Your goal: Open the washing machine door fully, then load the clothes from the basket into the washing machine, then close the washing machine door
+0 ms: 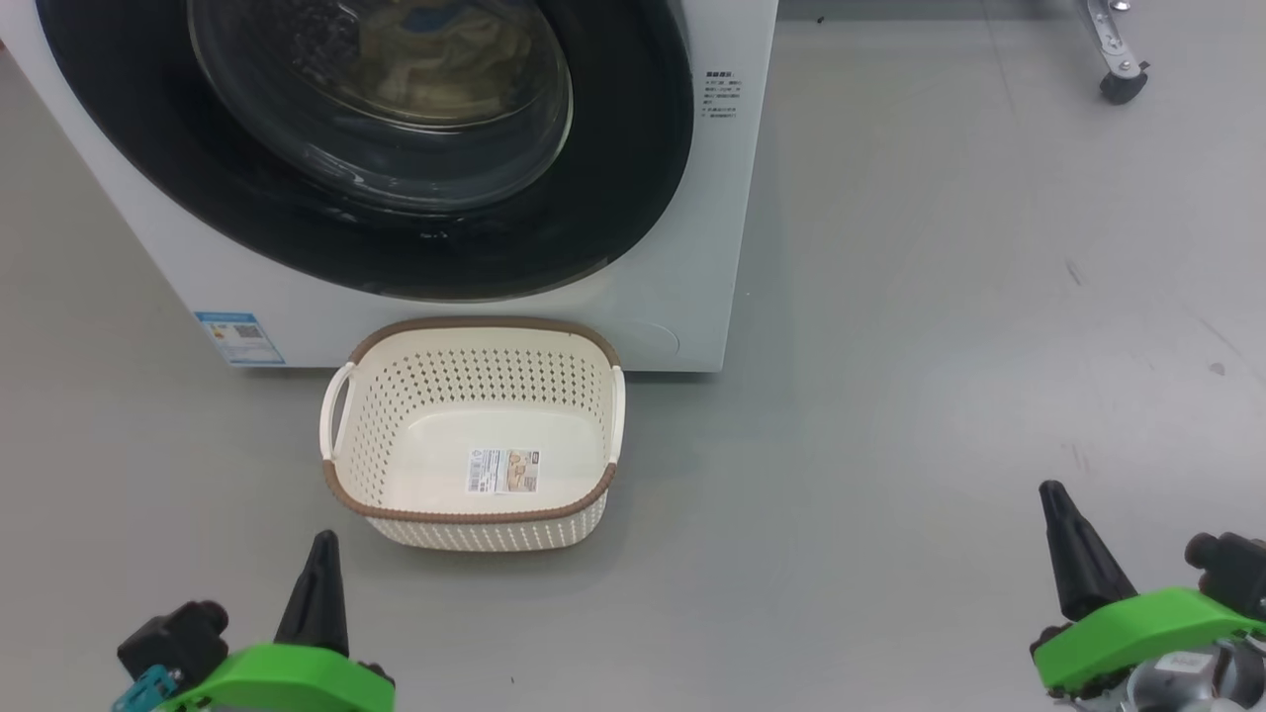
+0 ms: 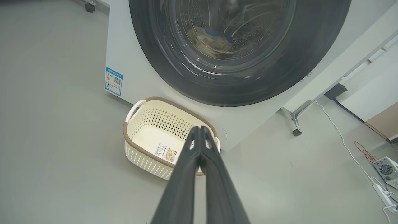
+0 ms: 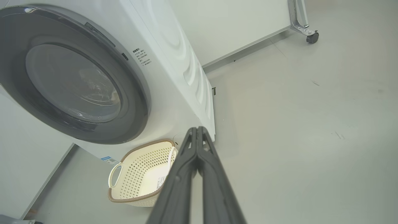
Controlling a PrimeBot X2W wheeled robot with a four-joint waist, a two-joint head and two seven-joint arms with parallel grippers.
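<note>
Left gripper (image 2: 199,132): fingers pressed together, holding nothing, poised over the floor (image 1: 890,396) near the basket (image 1: 465,324).
Right gripper (image 3: 196,132): also closed and empty, well to the right of the basket.
Basket: upright on the floor just in front of the washing machine (image 1: 722,198), bare inside except for a sticker (image 1: 504,471) on its bottom.
Clothes (image 1: 445,49): pale yellow and blue cloth, seen through the glass, lying in the drum.
Washing machine door (image 1: 613,178): lies flat against the front and looks shut. Whether the latch has caught cannot be told.
Stage: judged complete or nearly so.
Risk, door: if the latch is only resting, the door could drift open and undo the last step.
Risk, cloth: a fold pinched at the seal would stop a proper close. The seal is hidden behind the black rim.
Risk, basket: the left arm is close enough that a careless sweep could knock the light plastic aside.
</note>
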